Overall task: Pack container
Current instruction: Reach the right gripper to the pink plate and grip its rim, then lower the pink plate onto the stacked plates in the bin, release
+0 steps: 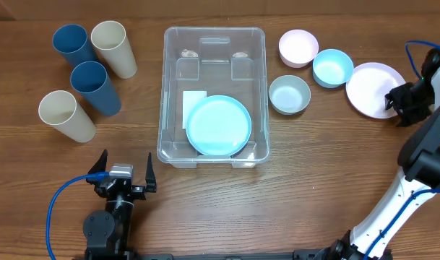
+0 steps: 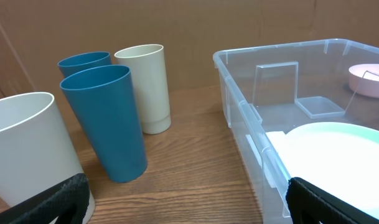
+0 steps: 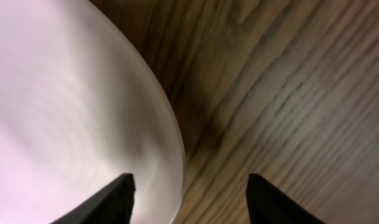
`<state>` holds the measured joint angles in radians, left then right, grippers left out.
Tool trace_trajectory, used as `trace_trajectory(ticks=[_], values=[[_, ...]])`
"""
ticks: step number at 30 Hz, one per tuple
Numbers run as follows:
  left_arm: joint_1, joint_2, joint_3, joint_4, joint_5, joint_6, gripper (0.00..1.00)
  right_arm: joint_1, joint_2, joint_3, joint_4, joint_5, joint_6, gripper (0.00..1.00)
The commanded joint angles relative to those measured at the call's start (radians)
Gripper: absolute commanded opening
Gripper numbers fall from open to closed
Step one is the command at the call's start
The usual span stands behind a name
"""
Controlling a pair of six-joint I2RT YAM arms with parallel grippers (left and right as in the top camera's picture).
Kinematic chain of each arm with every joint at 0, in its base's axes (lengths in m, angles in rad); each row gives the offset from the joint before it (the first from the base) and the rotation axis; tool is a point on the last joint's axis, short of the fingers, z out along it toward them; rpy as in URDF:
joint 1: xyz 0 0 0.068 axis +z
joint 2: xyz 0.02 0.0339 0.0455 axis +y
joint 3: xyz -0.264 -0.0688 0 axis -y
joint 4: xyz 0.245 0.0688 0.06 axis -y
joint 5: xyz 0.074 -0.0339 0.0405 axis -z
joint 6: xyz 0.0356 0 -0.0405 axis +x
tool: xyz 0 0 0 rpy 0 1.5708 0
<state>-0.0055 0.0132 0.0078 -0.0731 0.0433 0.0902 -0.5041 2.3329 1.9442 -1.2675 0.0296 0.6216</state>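
The large clear plastic rectangular container (image 1: 170,108) sits mid-desk, holding a round light-blue plate (image 1: 218,124) at its near end beside the white label (image 1: 194,101). To its left stand two dark-blue plastic cups (image 1: 95,87) and two cream ones (image 1: 59,114). To its right lie three small bowls: pale pink (image 1: 298,48), light blue (image 1: 332,68) and grey-blue (image 1: 289,94). The left hand (image 1: 126,159) rests spread wide at the near left. At the far right, the right hand (image 3: 188,196) straddles the rim of a round pale-pink plate (image 1: 368,87), fingers (image 3: 108,199) apart, not yet pinching it.
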Motion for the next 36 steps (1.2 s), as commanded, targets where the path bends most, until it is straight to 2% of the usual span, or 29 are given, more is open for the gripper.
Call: trace_trajectory(ticks=[1, 4, 6, 7, 9, 12, 17, 22, 32, 36], values=[[0.006, -0.009, -0.003, -0.002, -0.002, 0.026, 1.00, -0.001, -0.010, -0.067, 0.037, 0.003, 0.001, 0.57], [0.006, -0.009, -0.003, -0.001, -0.002, 0.026, 1.00, -0.001, -0.010, -0.098, 0.063, 0.003, 0.001, 0.50], [0.006, -0.009, -0.003, -0.001, -0.002, 0.026, 1.00, -0.001, -0.010, -0.099, 0.067, 0.003, 0.001, 0.41], [0.006, -0.009, -0.003, -0.001, -0.002, 0.026, 1.00, -0.001, -0.010, -0.099, 0.068, 0.003, 0.001, 0.37], [0.006, -0.009, -0.003, -0.001, -0.002, 0.026, 1.00, -0.001, -0.010, -0.099, 0.071, 0.005, 0.001, 0.20], [0.006, -0.009, -0.003, -0.002, -0.002, 0.026, 1.00, -0.002, -0.010, -0.099, 0.075, 0.008, 0.000, 0.09], [0.006, -0.009, -0.003, -0.002, -0.002, 0.026, 1.00, -0.009, -0.010, -0.099, 0.070, 0.023, 0.000, 0.04], [0.006, -0.009, -0.003, -0.001, -0.002, 0.026, 1.00, -0.042, -0.010, -0.056, 0.029, 0.022, 0.000, 0.04], [0.006, -0.009, -0.003, -0.001, -0.002, 0.026, 1.00, -0.082, -0.012, 0.280, -0.186, 0.014, -0.027, 0.04], [0.006, -0.009, -0.003, -0.001, -0.002, 0.026, 1.00, -0.063, -0.013, 0.443, -0.268, -0.092, -0.053, 0.04]])
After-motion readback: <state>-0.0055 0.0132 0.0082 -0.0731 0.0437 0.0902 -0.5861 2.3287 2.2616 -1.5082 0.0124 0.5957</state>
